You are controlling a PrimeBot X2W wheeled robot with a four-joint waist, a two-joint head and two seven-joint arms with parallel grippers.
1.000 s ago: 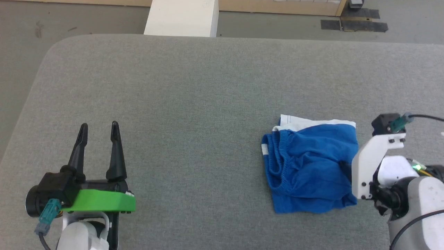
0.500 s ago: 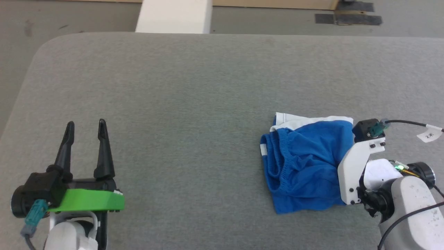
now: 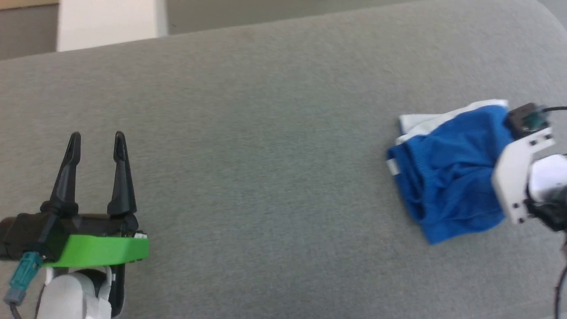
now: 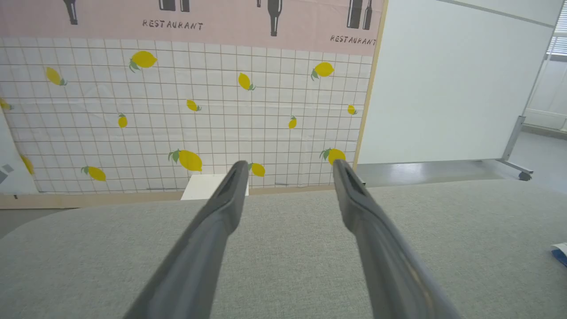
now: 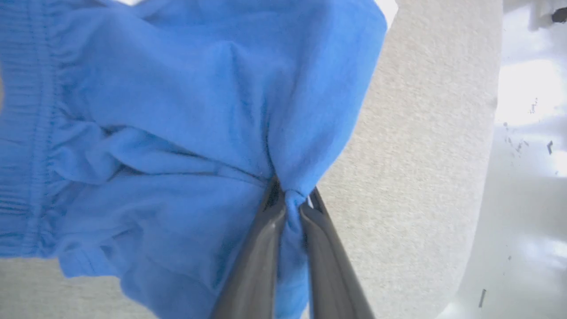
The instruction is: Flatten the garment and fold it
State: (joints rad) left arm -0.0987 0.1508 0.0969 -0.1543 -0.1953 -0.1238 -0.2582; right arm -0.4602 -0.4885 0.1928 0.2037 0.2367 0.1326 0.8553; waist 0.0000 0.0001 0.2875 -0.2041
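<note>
Where right jaws meet, garment (image 5: pixel 168 97) fold sits pinched (rest crumpled).

Setting: a robot test lab dressed as a mock restaurant, not a working one.

Evidence:
- The backdrop (image 4: pixel 177 110) is a flat printed sheet showing a white tile grid, yellow lemons, dark bottle silhouettes (image 4: pixel 274 11) and the word RESTAURANT (image 4: pixel 172 25). It stops at a bare wooden edge (image 4: pixel 370 88).
- Beside it stands a plain white partition (image 4: pixel 443 88) on a metal foot with a castor (image 4: pixel 525 176).
- The floor (image 4: pixel 421 167) is smooth and grey.
- The work surface is a large table (image 3: pixel 266 155) covered in grey felt-like fabric, with rounded corners.
- A white box (image 3: pixel 106 22) stands behind its far edge.
- The left gripper (image 3: pixel 96 135) sits on a bright green bracket (image 3: pixel 99 250) with a loose teal cable plug (image 3: pixel 24 272), which is rig hardware.
</note>
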